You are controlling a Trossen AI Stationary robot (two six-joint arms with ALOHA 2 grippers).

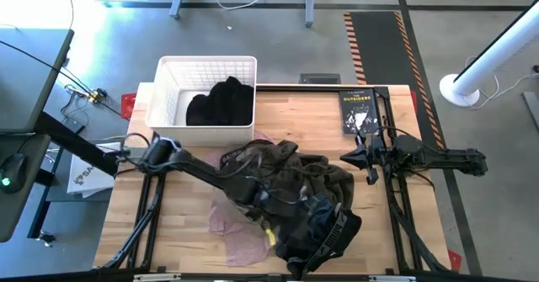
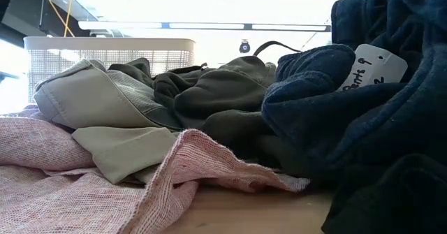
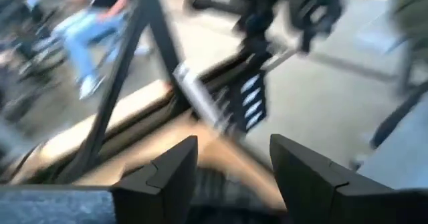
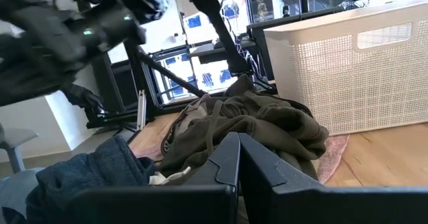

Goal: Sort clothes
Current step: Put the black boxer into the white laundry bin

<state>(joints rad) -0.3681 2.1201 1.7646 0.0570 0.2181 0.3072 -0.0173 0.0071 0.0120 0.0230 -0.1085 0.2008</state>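
A pile of clothes lies mid-table. It holds a khaki garment, a dark olive-brown one (image 1: 316,177), a pale pink one (image 1: 236,231) and a dark navy one (image 1: 324,236) at the near edge. The navy one bears a white tag (image 2: 380,66). A black garment (image 1: 221,103) lies in the white basket (image 1: 206,61). My left gripper (image 3: 231,154) is open, reaching across the pile over the navy garment (image 3: 60,207). My right gripper (image 1: 347,157) is shut and empty, level, just right of the olive garment (image 4: 267,127). My left gripper has its fingers (image 3: 167,174) apart, with dark blue cloth showing just beneath them. I cannot tell whether they touch it.
A black paperback book (image 1: 358,111) lies at the table's far right. The basket (image 2: 105,52) stands at the far left edge. In the low view the pink cloth (image 2: 63,164) and khaki garment (image 2: 91,94) lie in front. A person sits beyond the table (image 3: 87,30).
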